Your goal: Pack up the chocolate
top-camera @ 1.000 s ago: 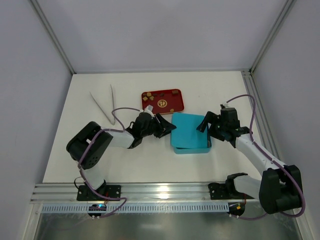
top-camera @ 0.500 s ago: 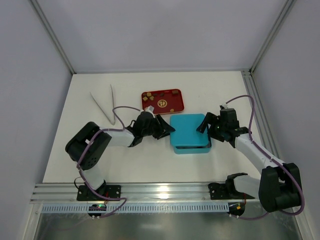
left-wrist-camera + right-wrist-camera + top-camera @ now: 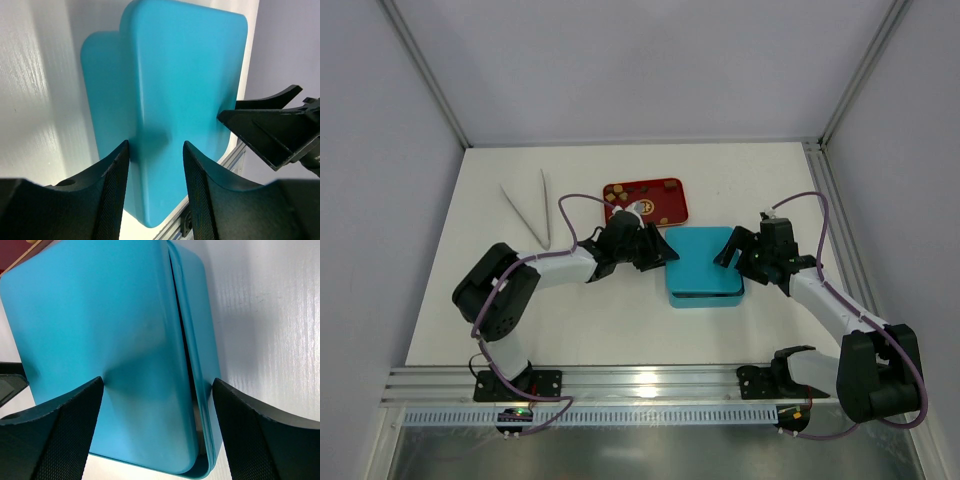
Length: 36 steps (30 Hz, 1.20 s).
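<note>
a few tiny tan and brown chocolate pieces (image 3: 619, 196) lie scattered, seemingly loose, on the red tray (image 3: 672, 210).

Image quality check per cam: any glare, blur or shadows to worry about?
Top external: even light, glare spot on the rail, chocolate only specks. Left wrist: left gripper dark and soft, box sharp with a finger shadow, streaky sheen on the table. Right wrist: right gripper sharp, same streaky table sheen at right, box edge crisp.
</note>
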Motion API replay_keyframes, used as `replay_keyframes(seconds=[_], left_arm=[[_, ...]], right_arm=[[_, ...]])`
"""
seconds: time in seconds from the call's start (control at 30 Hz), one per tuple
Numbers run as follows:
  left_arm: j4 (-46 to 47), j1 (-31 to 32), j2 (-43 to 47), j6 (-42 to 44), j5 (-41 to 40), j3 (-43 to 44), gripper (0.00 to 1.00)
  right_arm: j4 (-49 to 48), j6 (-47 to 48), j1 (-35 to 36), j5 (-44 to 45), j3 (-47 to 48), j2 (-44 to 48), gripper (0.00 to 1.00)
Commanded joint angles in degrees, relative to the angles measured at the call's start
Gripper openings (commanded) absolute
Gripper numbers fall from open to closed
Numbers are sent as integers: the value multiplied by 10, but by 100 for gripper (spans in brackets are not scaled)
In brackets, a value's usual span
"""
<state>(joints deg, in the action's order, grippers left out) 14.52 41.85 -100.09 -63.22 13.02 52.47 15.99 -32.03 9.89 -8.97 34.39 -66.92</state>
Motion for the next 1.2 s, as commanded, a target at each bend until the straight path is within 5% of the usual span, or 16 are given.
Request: replay_keyframes(seconds=[0.0, 1.17], left_arm=[[-55, 12, 15, 35, 3, 32, 46], [-145, 56, 10, 59, 36, 82, 46]], right_arm=[[-31, -9, -2, -6, -5, -1, 88], [-37, -39, -3, -39, -15, 28, 87]])
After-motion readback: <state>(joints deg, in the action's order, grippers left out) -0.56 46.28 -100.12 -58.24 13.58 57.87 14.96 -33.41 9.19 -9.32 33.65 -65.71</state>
